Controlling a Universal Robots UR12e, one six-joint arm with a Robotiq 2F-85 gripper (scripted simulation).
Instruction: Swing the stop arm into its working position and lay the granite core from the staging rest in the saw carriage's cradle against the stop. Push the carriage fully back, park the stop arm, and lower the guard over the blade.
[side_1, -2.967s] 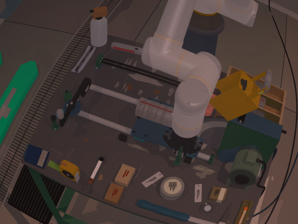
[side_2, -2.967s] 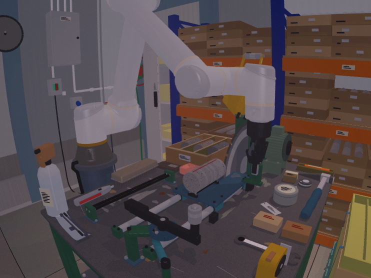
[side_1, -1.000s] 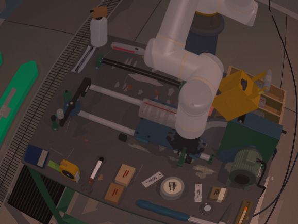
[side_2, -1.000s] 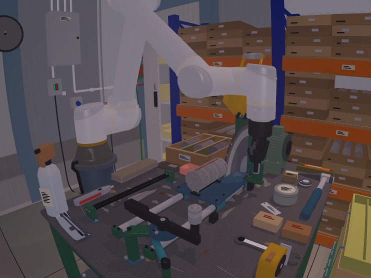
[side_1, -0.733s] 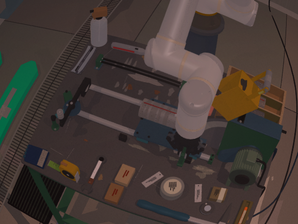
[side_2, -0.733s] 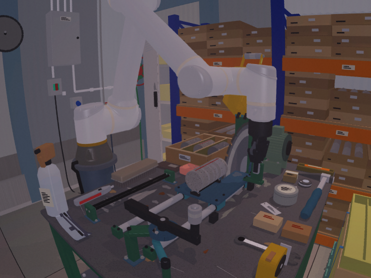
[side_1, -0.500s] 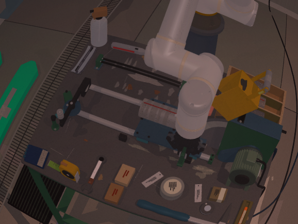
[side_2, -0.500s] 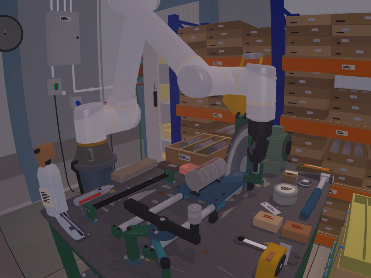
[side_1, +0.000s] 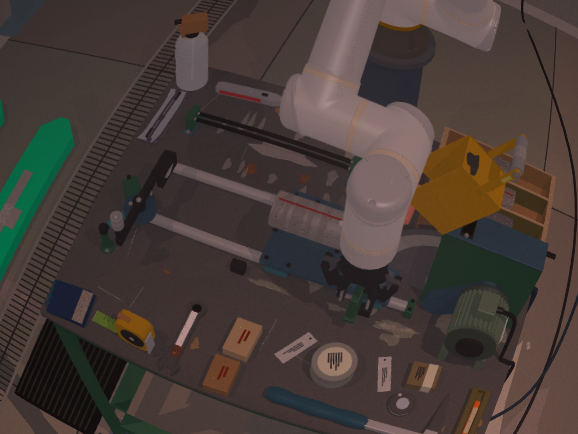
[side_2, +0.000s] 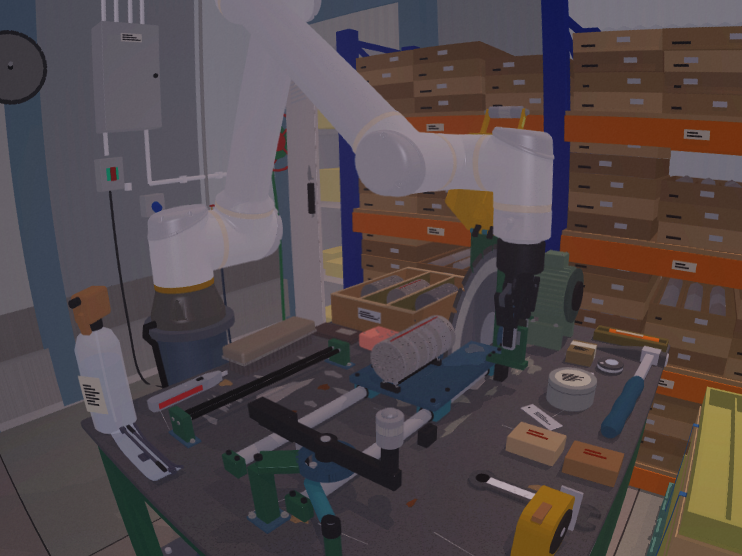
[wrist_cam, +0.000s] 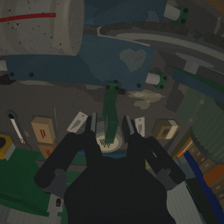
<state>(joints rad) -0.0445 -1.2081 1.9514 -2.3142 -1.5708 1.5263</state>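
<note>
On the saw bench the speckled granite core (side_1: 306, 219) (side_2: 413, 349) (wrist_cam: 40, 27) with its red line lies in the cradle of the blue carriage (side_1: 295, 252) (side_2: 426, 383) (wrist_cam: 108, 65), which sits at the blade end of its two pale rails. My gripper (side_1: 359, 295) (side_2: 509, 338) (wrist_cam: 109, 125) is open around the carriage's green handle (side_1: 356, 302) (side_2: 508, 353) (wrist_cam: 110, 113) and holds nothing. The black stop arm (side_1: 145, 195) (side_2: 329, 443) lies across the far ends of the rails. The yellow guard (side_1: 462, 185) is raised above the blade (side_2: 476, 299).
The green motor (side_1: 477, 320) (side_2: 557, 293) stands beside the blade housing. Small boxes (side_1: 242, 337), a round tin (side_1: 334, 362) (side_2: 571, 386), a tape measure (side_1: 134, 327) and a blue-handled tool (side_2: 623, 398) crowd the bench's near side, and a core tray (side_2: 395, 293) stands behind.
</note>
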